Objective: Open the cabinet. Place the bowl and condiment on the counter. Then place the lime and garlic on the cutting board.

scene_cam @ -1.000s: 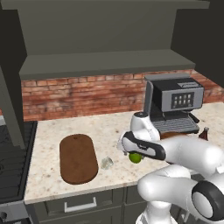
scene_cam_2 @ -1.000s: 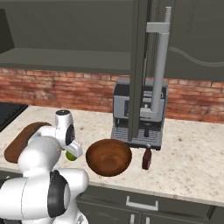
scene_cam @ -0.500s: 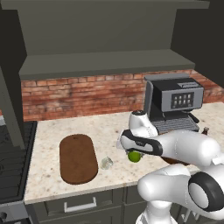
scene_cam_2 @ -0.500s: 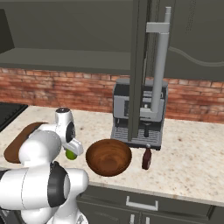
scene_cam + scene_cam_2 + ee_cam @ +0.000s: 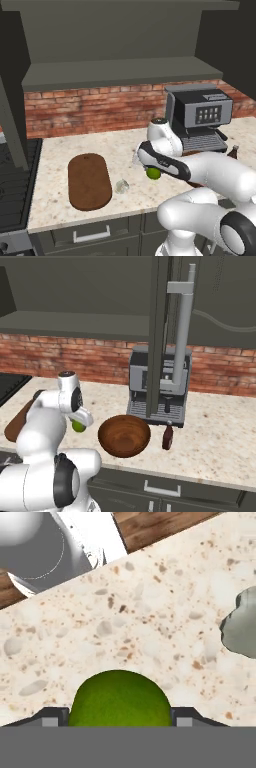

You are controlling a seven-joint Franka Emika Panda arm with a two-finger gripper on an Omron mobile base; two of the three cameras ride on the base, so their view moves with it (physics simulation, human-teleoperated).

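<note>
My gripper point(image 5: 152, 169) is shut on the lime point(image 5: 154, 174), a small bright green fruit, just over the speckled counter point(image 5: 125, 150). In the hand view the lime point(image 5: 120, 698) sits between my two finger tips. The pale garlic point(image 5: 121, 186) lies on the counter just left of the lime, near the right edge of the dark brown cutting board point(image 5: 89, 180). The wooden bowl point(image 5: 124, 435) and the brown condiment bottle point(image 5: 167, 437) stand on the counter in front of the coffee machine. The cabinet point(image 5: 165, 331) hangs open, its shelf point(image 5: 120, 72) bare.
A coffee machine point(image 5: 200, 120) stands at the back right against the brick wall. The black stove top point(image 5: 12, 185) borders the counter on the left. The open cabinet door with its silver handle point(image 5: 182, 336) hangs over the coffee machine. Drawer fronts point(image 5: 92, 234) run below the counter edge.
The jaws have stayed shut on the lime. The lime has risen slightly off the counter with the gripper. Garlic, board, bowl and bottle have not moved.
</note>
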